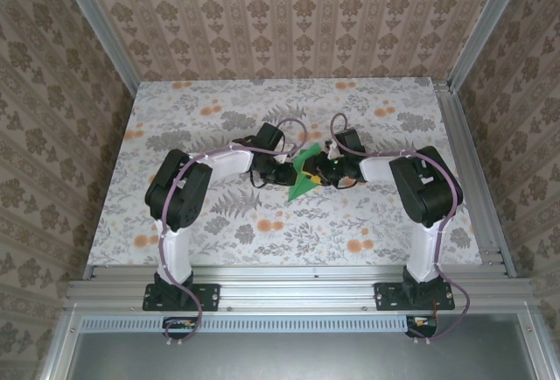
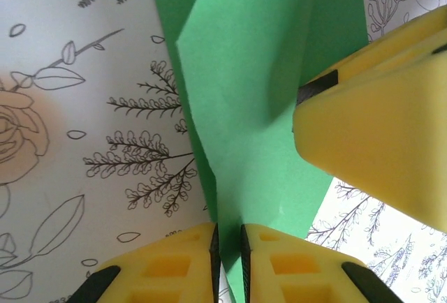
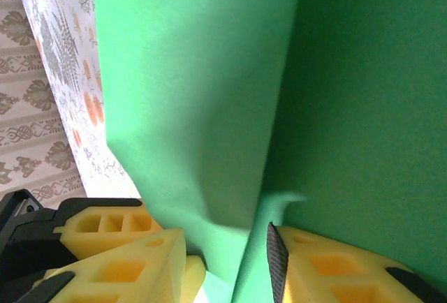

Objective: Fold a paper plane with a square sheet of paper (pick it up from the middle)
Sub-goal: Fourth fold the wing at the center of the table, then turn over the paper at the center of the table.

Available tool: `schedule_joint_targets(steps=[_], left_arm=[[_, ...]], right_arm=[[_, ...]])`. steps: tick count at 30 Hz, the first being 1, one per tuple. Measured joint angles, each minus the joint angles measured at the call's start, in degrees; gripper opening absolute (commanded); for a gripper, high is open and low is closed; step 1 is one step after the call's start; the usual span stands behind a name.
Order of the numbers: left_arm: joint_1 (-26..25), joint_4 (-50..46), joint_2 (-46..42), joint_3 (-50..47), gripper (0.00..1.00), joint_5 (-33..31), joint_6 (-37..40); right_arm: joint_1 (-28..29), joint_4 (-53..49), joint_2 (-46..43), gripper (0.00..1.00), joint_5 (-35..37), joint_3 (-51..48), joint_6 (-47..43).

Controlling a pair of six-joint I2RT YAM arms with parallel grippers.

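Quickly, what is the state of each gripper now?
Left gripper: closed on the green paper.
Right gripper: jaws partly apart around the same paper; a grip cannot be told.

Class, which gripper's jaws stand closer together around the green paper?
The left gripper: its jaws leave only a thin slit around the green paper, whereas the right gripper's stand clearly wider apart.

Left end effector pinches the creased green paper; right end effector overlaps its edge.
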Motion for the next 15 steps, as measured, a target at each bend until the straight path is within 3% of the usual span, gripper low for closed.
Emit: schedule_joint_targets(steps=[15], left_arm=[[2.6,3.9,0.0,-1.0,0.02,8.6,-1.4]], right_arm=[[0.5,-1.1,0.0,0.42,0.2,1.1,0.7]])
